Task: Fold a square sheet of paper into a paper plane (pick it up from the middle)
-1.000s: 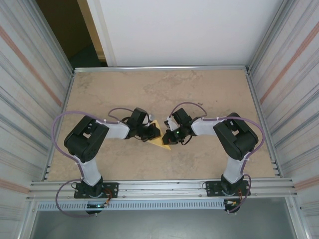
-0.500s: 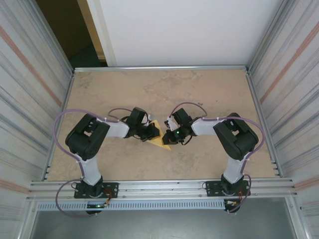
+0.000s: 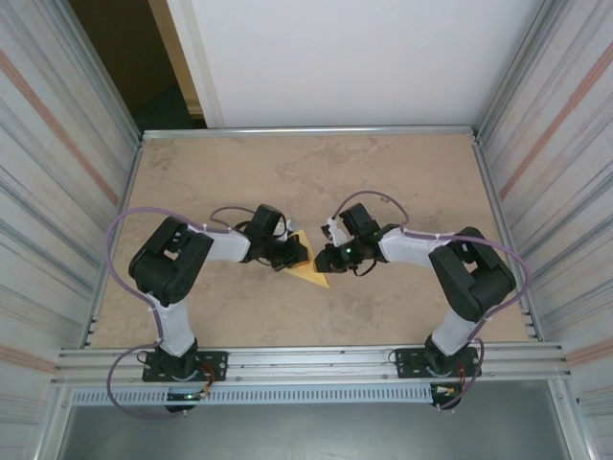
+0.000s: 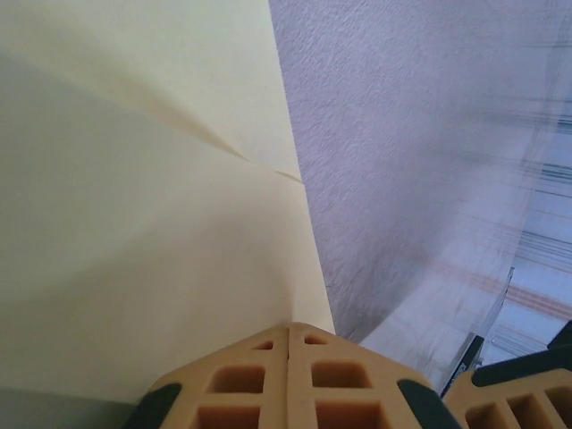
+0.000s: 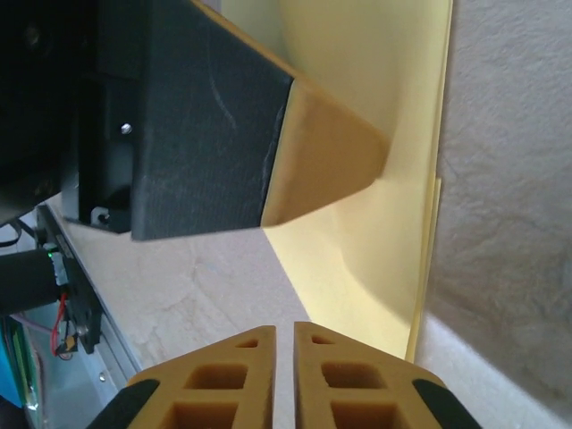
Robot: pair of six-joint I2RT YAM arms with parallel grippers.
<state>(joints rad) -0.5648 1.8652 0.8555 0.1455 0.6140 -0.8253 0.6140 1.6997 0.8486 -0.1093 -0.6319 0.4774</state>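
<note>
1. Overhead, the light was soft and even, and only faint shadows lay on the worktop [image 3: 383,172].
2. The doorway [image 3: 134,67], upper left, was dark.
3. Left wrist view: the sheet of paper [image 4: 134,223] carried a soft grey shadow lower left; the right edge smeared into streaks.

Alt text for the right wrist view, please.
The left pincer reaches in from the upper left, its tan tip over a folded yellow paper on the table. The right pincer, fingertips barely apart and holding nothing, sits at the bottom edge near the paper.
</note>
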